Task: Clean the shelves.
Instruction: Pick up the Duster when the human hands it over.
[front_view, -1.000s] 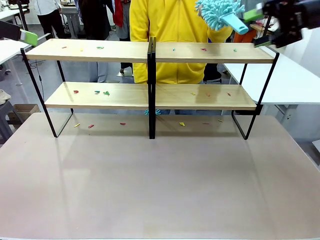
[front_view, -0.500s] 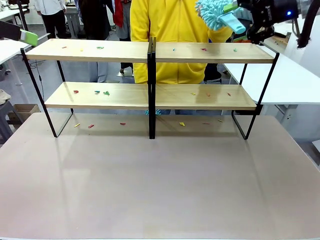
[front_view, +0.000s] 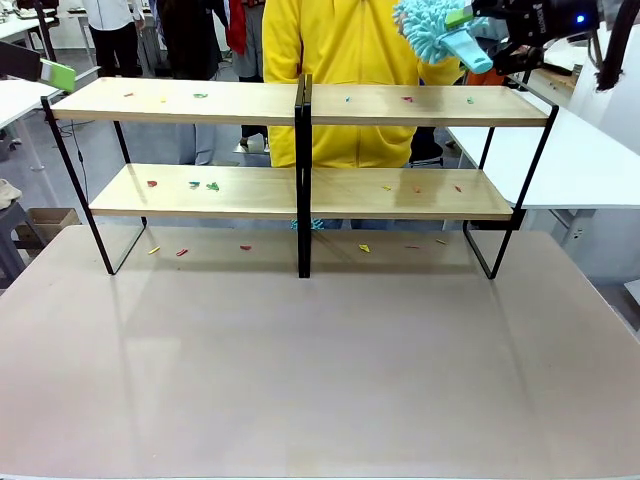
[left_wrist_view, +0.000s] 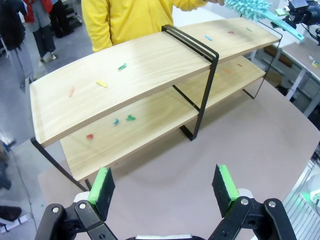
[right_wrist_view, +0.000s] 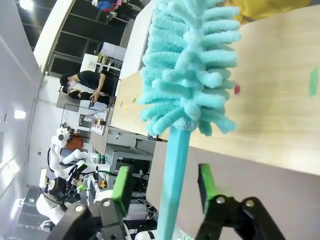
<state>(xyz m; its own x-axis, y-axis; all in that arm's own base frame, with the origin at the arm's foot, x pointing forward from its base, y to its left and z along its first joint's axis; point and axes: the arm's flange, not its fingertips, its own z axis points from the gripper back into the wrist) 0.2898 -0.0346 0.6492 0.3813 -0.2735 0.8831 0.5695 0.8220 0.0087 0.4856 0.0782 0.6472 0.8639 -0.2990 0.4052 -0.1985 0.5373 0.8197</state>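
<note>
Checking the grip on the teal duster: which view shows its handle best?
The right wrist view: the duster is close, its handle between the pads of the right gripper, a gap each side. The front view shows the duster small, at the top edge; the left wrist view shows it far off.

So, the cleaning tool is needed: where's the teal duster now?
Front view, upper right: the teal duster is above the right end of the shelves, its handle between the fingers of the right gripper.
</note>
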